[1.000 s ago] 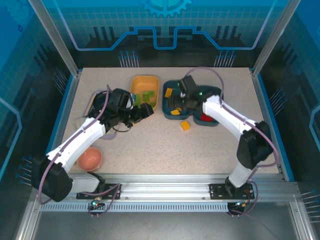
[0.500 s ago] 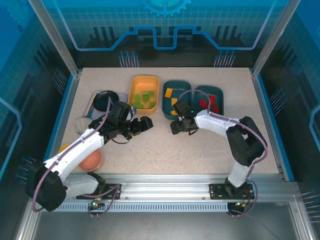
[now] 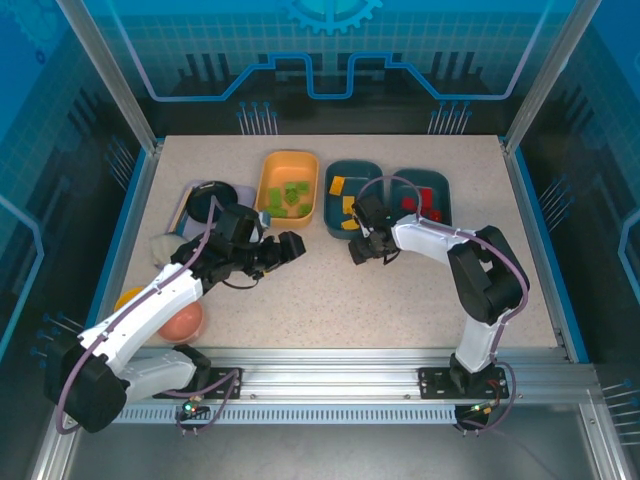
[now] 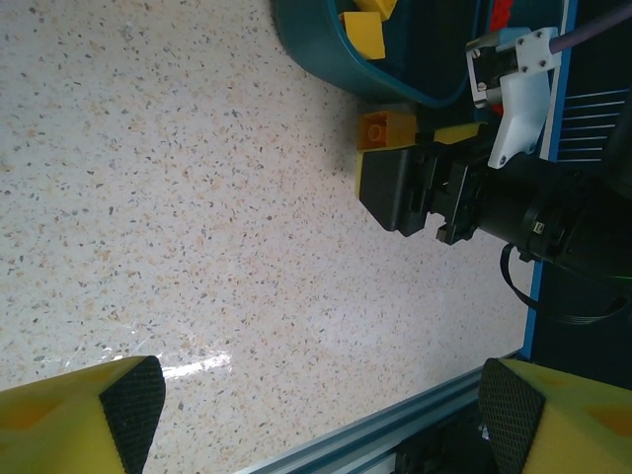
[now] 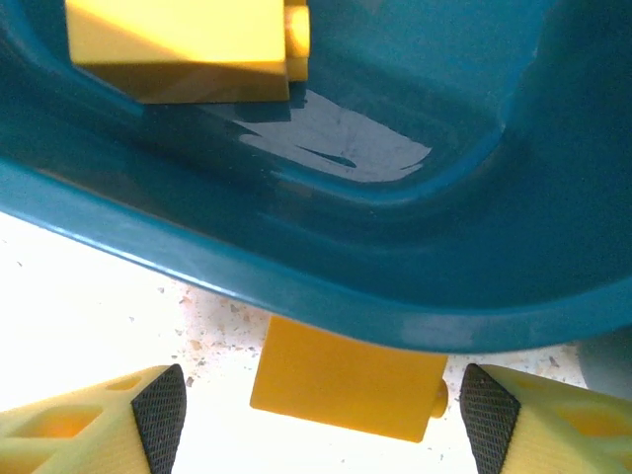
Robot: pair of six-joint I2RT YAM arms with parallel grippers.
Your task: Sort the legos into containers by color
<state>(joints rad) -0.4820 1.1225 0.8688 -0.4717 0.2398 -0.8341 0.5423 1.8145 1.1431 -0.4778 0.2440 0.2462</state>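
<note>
A yellow lego (image 5: pixel 346 380) lies on the table against the outer rim of the middle teal container (image 5: pixel 296 286). My right gripper (image 5: pixel 321 405) straddles it, open, with a gap on each side. The left wrist view also takes in that lego (image 4: pixel 387 128), beside the right gripper (image 4: pixel 415 188). Another yellow lego (image 5: pixel 178 39) lies inside this container (image 3: pixel 352 198). Green legos (image 3: pixel 292 197) sit in the yellow-orange container (image 3: pixel 270 175), red legos (image 3: pixel 418 207) in the right teal container (image 3: pixel 440 185). My left gripper (image 3: pixel 290 246) hovers open and empty over bare table (image 4: pixel 316 405).
A black round bowl (image 3: pixel 212 197) rests on a lavender tray (image 3: pixel 185 203) at the far left. A peach-pink bowl (image 3: pixel 180 320) and a yellow-orange bowl (image 3: pixel 128 297) lie by the left arm. The metal rail (image 4: pixel 395 434) marks the table's near edge.
My right gripper has left the teal containers, come down to the table and set its fingers around the loose yellow lego, narrowing slightly. The left gripper drew back a little from the yellow-orange container.
</note>
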